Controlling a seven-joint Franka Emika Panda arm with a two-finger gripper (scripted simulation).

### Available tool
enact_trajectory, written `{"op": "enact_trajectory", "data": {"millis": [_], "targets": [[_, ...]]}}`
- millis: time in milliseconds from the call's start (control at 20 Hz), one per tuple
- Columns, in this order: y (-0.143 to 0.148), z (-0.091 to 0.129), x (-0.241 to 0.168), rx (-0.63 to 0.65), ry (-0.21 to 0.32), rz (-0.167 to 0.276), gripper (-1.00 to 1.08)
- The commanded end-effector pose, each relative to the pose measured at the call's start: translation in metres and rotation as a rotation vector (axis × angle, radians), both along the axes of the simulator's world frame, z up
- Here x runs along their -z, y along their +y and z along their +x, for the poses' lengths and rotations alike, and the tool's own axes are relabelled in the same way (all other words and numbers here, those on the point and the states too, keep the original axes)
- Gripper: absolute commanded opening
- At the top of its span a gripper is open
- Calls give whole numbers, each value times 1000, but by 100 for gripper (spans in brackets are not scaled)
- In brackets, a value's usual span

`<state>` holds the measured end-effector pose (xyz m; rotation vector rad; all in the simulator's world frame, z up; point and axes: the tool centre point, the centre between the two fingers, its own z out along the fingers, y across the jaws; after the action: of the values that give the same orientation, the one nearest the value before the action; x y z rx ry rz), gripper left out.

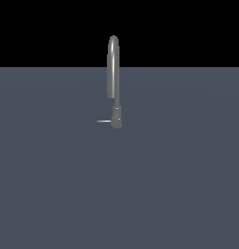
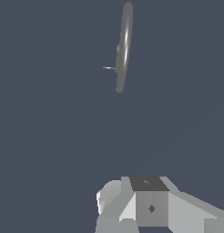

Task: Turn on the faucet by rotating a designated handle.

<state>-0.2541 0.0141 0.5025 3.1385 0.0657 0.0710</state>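
- One gripper [image 2: 150,207] shows only in the wrist view, as pale grey and white blocky shapes with a darker square face in the middle; the fingertips are not in sight, so I cannot tell whether the jaws are spread or pressed together.
- Nothing is seen in its grasp, and it touches nothing in view.
- None of the arm appears in the exterior view.
- Out past the gripper in the wrist view lies bare floor [image 2: 50,136], flat and slate grey, and beyond that the faucet [image 2: 124,45], well apart from the gripper.
- From that camera the faucet reads as a long slim shiny tube seen edge on, with a bright streak down its length.
- A thin pale handle [image 2: 109,68] sticks out sideways from it, low on the tube.
- In the exterior view the faucet [image 1: 113,68] stands upright near the middle of the floor [image 1: 189,185], its spout arched over at the top and rising against a black background.
- Its short, thicker base [image 1: 116,118] sits on the floor beneath the tube.
- Jutting level from that base toward the exterior view's left is the handle [image 1: 104,121], a very thin short rod, free of any contact.
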Motion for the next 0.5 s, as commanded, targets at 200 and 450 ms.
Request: {"op": "enact_trajectory", "data": {"millis": [200, 450], "targets": [[-1, 0, -1, 5, -7, -16, -100], [-6, 1, -7, 27, -35, -83, -100]]}}
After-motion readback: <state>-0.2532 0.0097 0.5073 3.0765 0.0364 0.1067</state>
